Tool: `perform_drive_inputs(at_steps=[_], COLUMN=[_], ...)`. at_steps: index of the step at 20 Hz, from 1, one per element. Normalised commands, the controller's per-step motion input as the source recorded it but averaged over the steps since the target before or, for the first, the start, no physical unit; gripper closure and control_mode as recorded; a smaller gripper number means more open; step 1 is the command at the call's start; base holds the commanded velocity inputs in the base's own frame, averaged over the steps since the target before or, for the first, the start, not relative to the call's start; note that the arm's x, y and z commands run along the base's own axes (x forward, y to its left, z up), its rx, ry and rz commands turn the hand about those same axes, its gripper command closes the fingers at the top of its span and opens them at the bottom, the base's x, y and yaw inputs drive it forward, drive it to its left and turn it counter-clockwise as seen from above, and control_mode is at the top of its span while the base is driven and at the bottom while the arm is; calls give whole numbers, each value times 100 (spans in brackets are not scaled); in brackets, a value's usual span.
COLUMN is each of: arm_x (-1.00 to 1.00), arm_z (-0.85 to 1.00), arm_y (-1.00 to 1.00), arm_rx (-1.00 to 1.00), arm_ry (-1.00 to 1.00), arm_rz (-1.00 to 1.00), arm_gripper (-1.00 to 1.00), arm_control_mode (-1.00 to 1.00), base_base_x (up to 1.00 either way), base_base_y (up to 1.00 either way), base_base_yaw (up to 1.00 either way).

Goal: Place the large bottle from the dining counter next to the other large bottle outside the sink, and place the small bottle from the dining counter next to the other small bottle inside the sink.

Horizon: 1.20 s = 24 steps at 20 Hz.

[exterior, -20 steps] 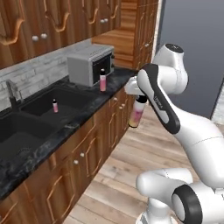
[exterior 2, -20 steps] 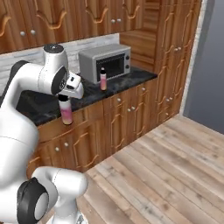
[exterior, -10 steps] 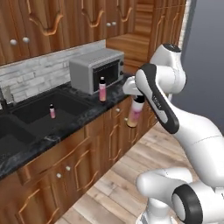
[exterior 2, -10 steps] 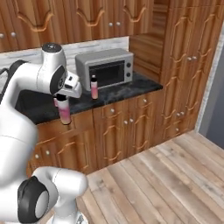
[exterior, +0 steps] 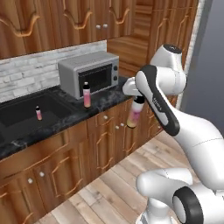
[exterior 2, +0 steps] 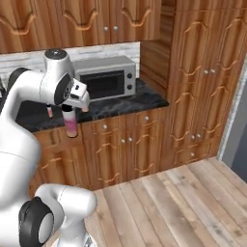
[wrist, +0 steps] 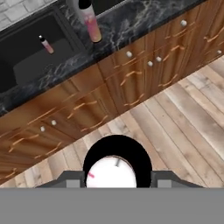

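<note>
Hanging before the cabinets, pincer (exterior: 137, 99) seemingly clamped on large bottle (exterior: 134, 114).

Left base view looks from behind-left of the arm, forward and down across the black counter (exterior: 65, 120) toward the sink (exterior: 26, 114) and microwave (exterior: 89, 74). Right base view looks from behind-right, sharing the microwave (exterior 2: 103, 77) and counter's right end (exterior 2: 140, 100). Hand view looks steeply down, closer, onto the counter's front edge (wrist: 113, 41), sink (wrist: 35, 54) and wood floor (wrist: 183, 127).
</note>
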Motion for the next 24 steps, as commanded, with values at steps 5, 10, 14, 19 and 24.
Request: perform_drive_inputs(at_steps=[5, 10, 14, 19, 24], arm_x=[0, 0, 0, 0, 0], arm_z=[0, 0, 0, 0, 0], arm_y=[0, 0, 0, 0, 0], arm_rx=[0, 0, 0, 0, 0], arm_ry=[0, 0, 0, 0, 0], arm_rz=[0, 0, 0, 0, 0], arm_gripper=[100, 100, 100, 100, 100], arm_control_mode=[100, 100, 100, 100, 100], base_base_x=[91, 100, 100, 86, 16], base_base_y=[-100, -94, -55, -6, 10], base_base_yaw=[38, 43, 37, 18, 6])
